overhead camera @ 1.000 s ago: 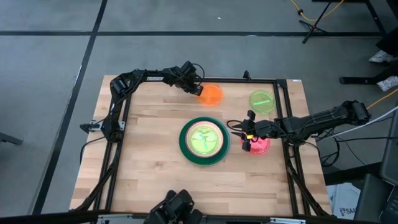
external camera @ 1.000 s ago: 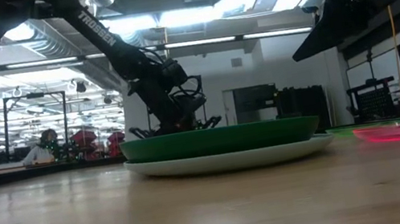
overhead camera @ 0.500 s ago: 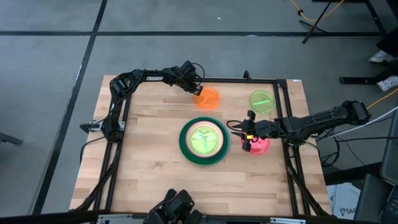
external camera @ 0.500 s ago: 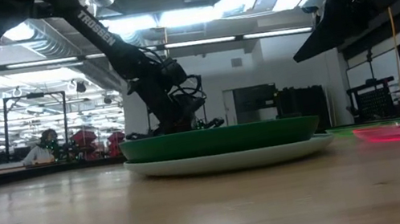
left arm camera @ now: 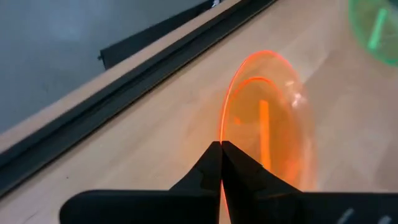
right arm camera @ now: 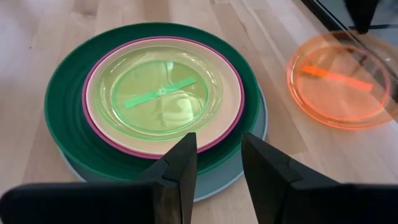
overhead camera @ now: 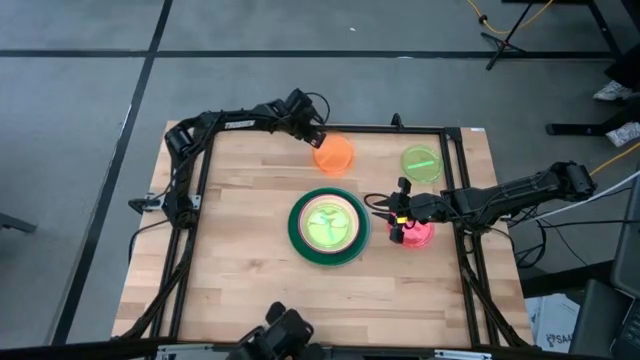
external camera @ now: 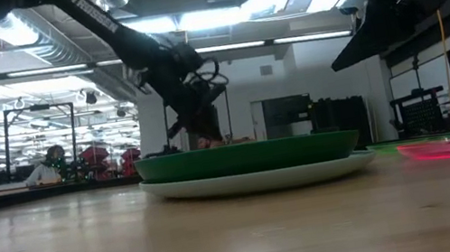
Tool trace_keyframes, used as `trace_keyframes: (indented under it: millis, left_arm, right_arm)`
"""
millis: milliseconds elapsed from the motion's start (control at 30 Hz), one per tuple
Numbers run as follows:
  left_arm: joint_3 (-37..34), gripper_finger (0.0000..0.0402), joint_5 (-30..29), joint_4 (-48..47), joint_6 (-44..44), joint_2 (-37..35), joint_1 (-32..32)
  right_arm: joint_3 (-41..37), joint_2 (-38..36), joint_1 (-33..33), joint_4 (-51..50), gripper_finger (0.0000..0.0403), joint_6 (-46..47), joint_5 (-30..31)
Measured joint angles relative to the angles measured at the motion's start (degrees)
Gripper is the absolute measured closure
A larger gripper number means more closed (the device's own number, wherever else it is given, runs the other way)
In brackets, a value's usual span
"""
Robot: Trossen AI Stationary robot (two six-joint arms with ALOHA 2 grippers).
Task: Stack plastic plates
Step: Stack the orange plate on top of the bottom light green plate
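My left jaws (left arm camera: 221, 163) pinch the orange plate's (overhead camera: 334, 153) rim at the tabletop's (overhead camera: 240, 250) far edge, thin grip likely to slip; right jaws (right arm camera: 214, 163), spread, hover over the red plate (overhead camera: 417, 235) beside the stack (overhead camera: 328, 225).

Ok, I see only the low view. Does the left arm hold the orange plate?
Observer: Yes. Its wrist view shows the left jaws shut on the rim of the orange plate.
Operator: What is topmost in the middle?
Observer: A lime plate, seen from above.
Operator: And the right jaws?
Observer: Open and holding nothing, over the red plate.
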Motion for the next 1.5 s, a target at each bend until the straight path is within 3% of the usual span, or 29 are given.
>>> trace_keyframes:
  millis: [433, 633, 933, 1100, 1267, 1500]
  left_arm:
    - [0.0, 0.0401, -1.8, -2.3, 4.1, -9.7, -4.2]
    - [0.1, 0.0401, -3.6, -4.3, 4.4, -10.7, -4.6]
    - [0.1, 0.0394, -13.1, -13.3, 6.0, -10.7, -4.6]
    - [0.1, 0.0348, -14.5, -17.7, 5.9, -8.7, -4.5]
    - [0.1, 0.0305, -10.3, -18.8, 3.9, -4.7, -4.3]
    - [0.0, 0.0294, -9.0, -19.0, 2.8, 0.5, -2.9]
  right_arm:
    - [0.0, 0.0, 0.0, -0.3, 0.0285, 0.1, 0.0]
    - [0.0, 0.0, 0.0, -0.3, 0.0285, 0.2, 0.0]
    - [0.0, 0.0, 0.0, -0.3, 0.0285, 0.3, 0.0]
    - [0.0, 0.0, 0.0, -0.3, 0.0285, 0.4, 0.0]
    - [0.0, 0.0, 0.0, -0.3, 0.0285, 0.4, 0.0]
    - [0.0, 0.0, 0.0, -0.3, 0.0285, 0.4, 0.0]
